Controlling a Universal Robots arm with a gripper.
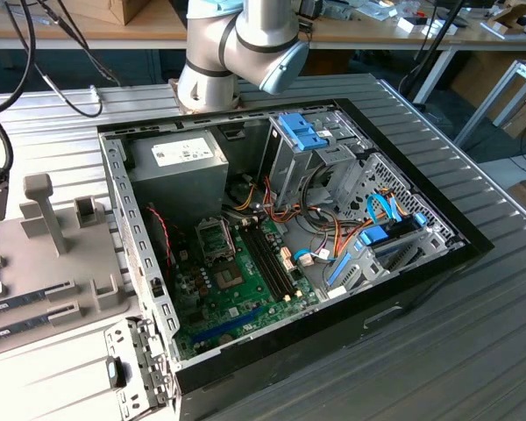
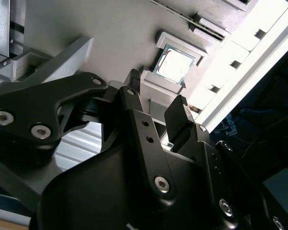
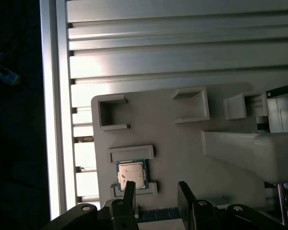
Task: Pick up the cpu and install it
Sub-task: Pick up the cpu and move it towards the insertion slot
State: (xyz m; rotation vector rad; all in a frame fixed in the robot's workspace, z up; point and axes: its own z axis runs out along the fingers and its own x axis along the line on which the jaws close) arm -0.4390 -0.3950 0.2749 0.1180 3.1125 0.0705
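Silver-topped, the cpu [image 3: 132, 173] sits in its pocket on the grey tray [image 3: 182, 139], just beyond the gripper [image 3: 156, 188]. The jaws stand apart, empty. The chip lines up with one finger [image 3: 129, 191], not the gap.

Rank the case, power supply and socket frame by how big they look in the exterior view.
1. case, by far the largest
2. power supply
3. socket frame, clearly the smallest
All sit at similar depth, so the order is safe.
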